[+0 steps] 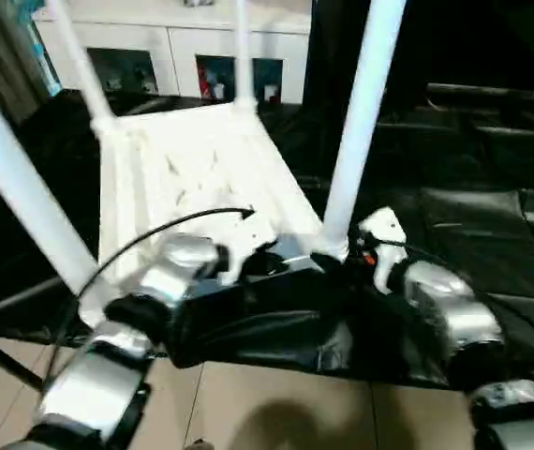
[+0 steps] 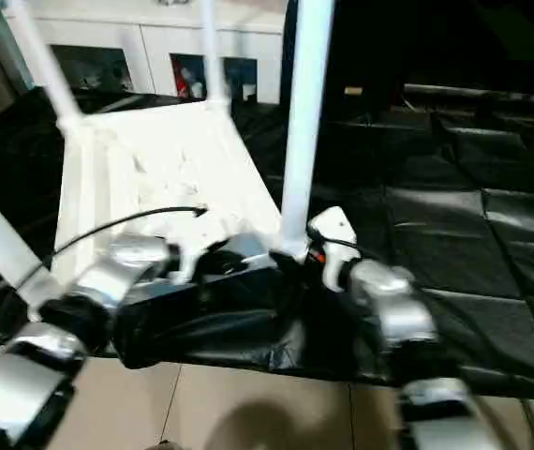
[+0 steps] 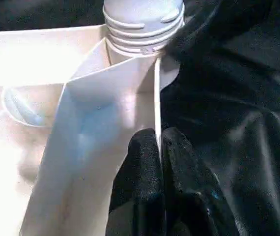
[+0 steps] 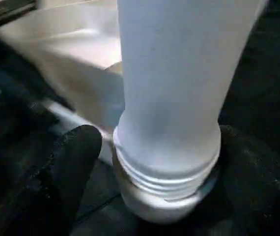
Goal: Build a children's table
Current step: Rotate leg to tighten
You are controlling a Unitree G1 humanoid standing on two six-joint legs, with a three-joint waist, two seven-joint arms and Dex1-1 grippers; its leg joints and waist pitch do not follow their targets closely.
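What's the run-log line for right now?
table top: upside down on black cloth | four legs up | left gripper: shut on table rim | right gripper: open around near-right leg base

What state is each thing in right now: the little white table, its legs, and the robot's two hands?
Table top: upside down on the black cloth, ribbed side up.
Legs: four standing up from the corners.
Near right leg: in its socket, threads still showing.
Left gripper: fingers pinching the table's rim.
Right gripper: fingers open, either side of that leg.
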